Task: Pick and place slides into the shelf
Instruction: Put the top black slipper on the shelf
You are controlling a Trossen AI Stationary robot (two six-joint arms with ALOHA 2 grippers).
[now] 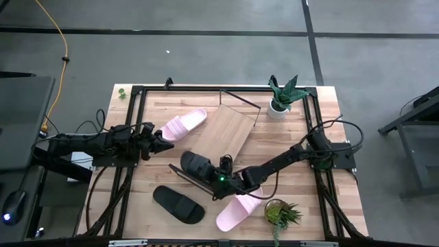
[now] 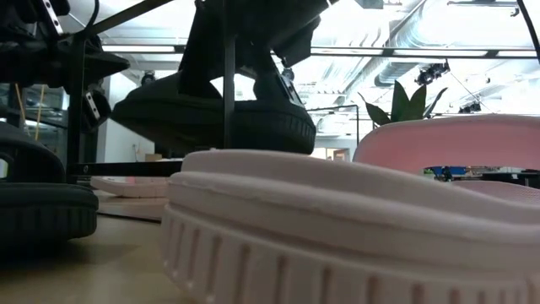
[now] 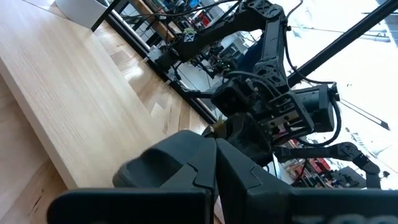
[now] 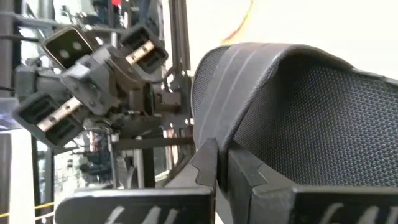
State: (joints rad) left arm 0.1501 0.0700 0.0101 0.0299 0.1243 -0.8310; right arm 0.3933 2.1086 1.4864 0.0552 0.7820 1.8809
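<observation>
A black slide (image 1: 195,167) hangs off the near left corner of the shelf (image 1: 230,130), a light board on a black wire frame, with my right gripper (image 1: 219,171) shut on it. In the low view this slide (image 2: 211,114) is above the tabletop. A second black slide (image 1: 178,204) and a pink slide (image 1: 236,209) lie sole-down near the table's front edge. Another pink slide (image 1: 184,125) lies on the table left of the shelf. My left gripper (image 1: 163,145) waits shut, level, at the table's left, touching nothing. My right gripper pinches the black slide between its two fingers at an edge of the wide strap (image 4: 214,134). The fingers come from the table's right, slanting a little downward. The slide is lifted clear of the table (image 2: 253,127), stretching away from the fingers toward the table's left.
A potted plant (image 1: 283,96) stands at the far right by the shelf, and another (image 1: 281,213) at the near right beside the pink slide. A black frame (image 1: 137,92) runs round the tabletop. Bare wood lies right of the shelf.
</observation>
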